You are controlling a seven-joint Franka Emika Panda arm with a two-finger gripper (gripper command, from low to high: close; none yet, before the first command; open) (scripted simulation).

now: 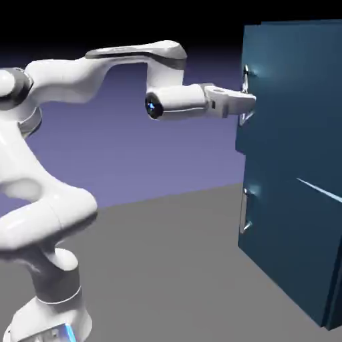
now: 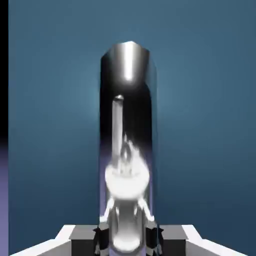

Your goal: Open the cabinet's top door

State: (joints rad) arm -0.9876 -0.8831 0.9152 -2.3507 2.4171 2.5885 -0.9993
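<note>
The top door [image 1: 294, 80] stands slightly out from the cabinet [image 1: 294, 220] face; a gap shows along its lower edge, so it is judged to have begun opening. Its handle [image 1: 246, 93], a slim silver upright bar, stands at the door's edge nearest the arm, on the cabinet's upper half at the right of the exterior view. The lower door [image 1: 294, 234] with its own handle [image 1: 246, 210] is below, untouched and well apart from the hand.

The gripper [image 1: 250, 100] is level with the top handle and reaches it about halfway down its length. In the hand view the handle [image 2: 127, 150] fills the middle of the picture and runs down between the fingers [image 2: 102, 237], which stand tight on either side of it. The fingers are closed on the bar; the grasp looks made.

The arm [image 1: 80, 80] comes in from the left, forearm roughly level, wrist pointing at the cabinet. The grey floor [image 1: 167, 267] in front of the cabinet carries nothing else in view.

Assessment: approach and grasp are done. Remaining: pull the door further outward on its hinge. Hinge side is not visible; presumably opposite the handle.
</note>
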